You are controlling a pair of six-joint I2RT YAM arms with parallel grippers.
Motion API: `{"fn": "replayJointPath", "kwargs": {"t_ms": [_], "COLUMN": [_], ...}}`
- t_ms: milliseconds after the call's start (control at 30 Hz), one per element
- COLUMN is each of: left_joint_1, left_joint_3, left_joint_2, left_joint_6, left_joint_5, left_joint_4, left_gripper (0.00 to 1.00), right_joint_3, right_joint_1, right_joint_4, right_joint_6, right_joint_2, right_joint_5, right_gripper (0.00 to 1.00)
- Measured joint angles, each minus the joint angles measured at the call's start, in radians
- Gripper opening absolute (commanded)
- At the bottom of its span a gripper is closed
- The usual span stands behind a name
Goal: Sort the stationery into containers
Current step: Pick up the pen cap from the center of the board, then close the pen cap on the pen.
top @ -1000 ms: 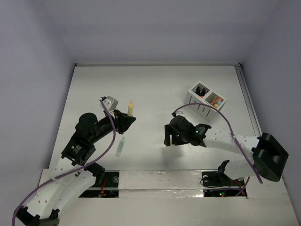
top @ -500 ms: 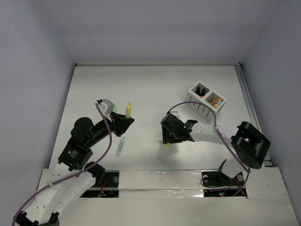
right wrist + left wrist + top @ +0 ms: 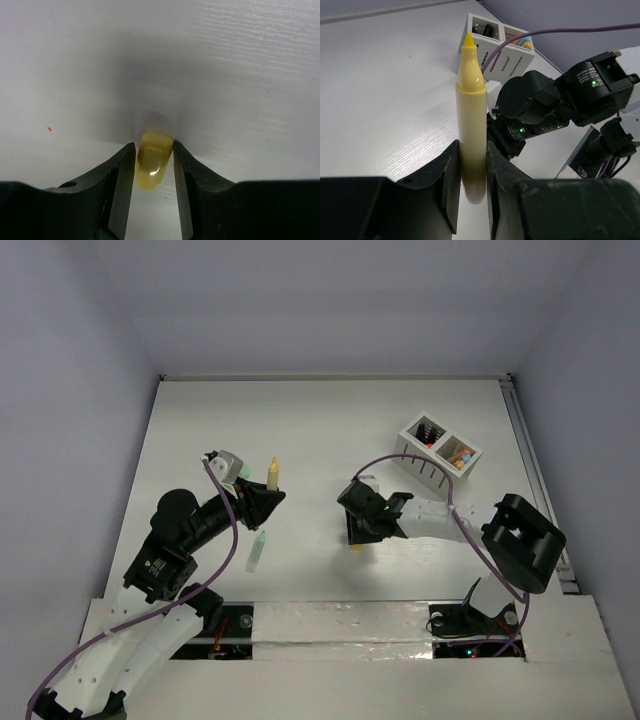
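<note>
My left gripper (image 3: 264, 502) (image 3: 472, 150) is shut on an uncapped yellow marker (image 3: 272, 476) (image 3: 471, 125) and holds it tip up above the table. My right gripper (image 3: 358, 538) (image 3: 154, 147) points down at the table, its jaws partly open around a small yellow cap (image 3: 152, 160) that also shows in the top view (image 3: 357, 546). A mint marker (image 3: 257, 551) lies on the table below the left gripper. The white divided box (image 3: 440, 453) (image 3: 495, 45) stands at the back right, with black items in one compartment and orange and blue ones in the other.
The right arm (image 3: 555, 100) stretches low across the middle of the table, with its purple cable (image 3: 420, 462) arching over it near the box. A rail (image 3: 530, 470) runs along the table's right edge.
The right arm has swung left and its gripper has come down around the yellow cap. The left gripper moved slightly front-left with the yellow marker, then held still.
</note>
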Motion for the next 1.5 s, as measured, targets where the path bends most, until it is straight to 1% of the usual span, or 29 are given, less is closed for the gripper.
{"fn": "replayJointPath", "kwargs": {"t_ms": [333,467,533,567,600,667,833,933,1033,1233,1333,1500], "left_joint_1": [0.000,0.000,0.000,0.000,0.000,0.000,0.000,0.000,0.000,0.000,0.000,0.000], "left_joint_3": [0.000,0.000,0.000,0.000,0.000,0.000,0.000,0.000,0.000,0.000,0.000,0.000], "left_joint_2": [0.000,0.000,0.000,0.000,0.000,0.002,0.014,0.029,0.045,0.063,0.069,0.087], "left_joint_6": [0.000,0.000,0.000,0.000,0.000,0.000,-0.004,-0.009,-0.013,-0.012,-0.012,-0.012], "left_joint_5": [0.000,0.000,0.002,0.003,0.005,0.008,0.033,0.042,0.050,0.041,0.032,0.018], "left_joint_4": [0.000,0.000,0.000,0.000,0.000,0.000,0.005,0.015,0.021,0.019,0.019,0.015], "left_gripper": [0.00,0.00,0.00,0.00,0.00,0.00,0.00,0.00,0.00,0.00,0.00,0.00], "right_joint_3": [0.027,0.038,0.041,0.042,0.042,0.042,0.049,0.087,0.148,0.295,0.317,0.319], "right_joint_1": [0.000,0.000,0.000,0.000,0.000,0.000,0.000,-0.006,-0.013,-0.023,-0.025,-0.025], "right_joint_4": [-0.026,-0.040,-0.046,-0.048,-0.047,-0.045,0.000,0.074,0.184,0.418,0.534,0.669], "right_joint_6": [-0.017,-0.029,-0.034,-0.037,-0.039,-0.047,-0.085,-0.114,-0.153,-0.224,-0.238,-0.231], "right_joint_2": [0.021,0.029,0.029,0.029,0.029,0.025,-0.051,-0.116,-0.168,-0.216,-0.231,-0.224], "right_joint_5": [0.025,0.039,0.048,0.051,0.055,0.058,0.068,0.093,0.113,0.136,0.121,0.056], "right_gripper": [0.42,0.31,0.27,0.22,0.21,0.18,0.18,0.17,0.16,0.16,0.15,0.16]}}
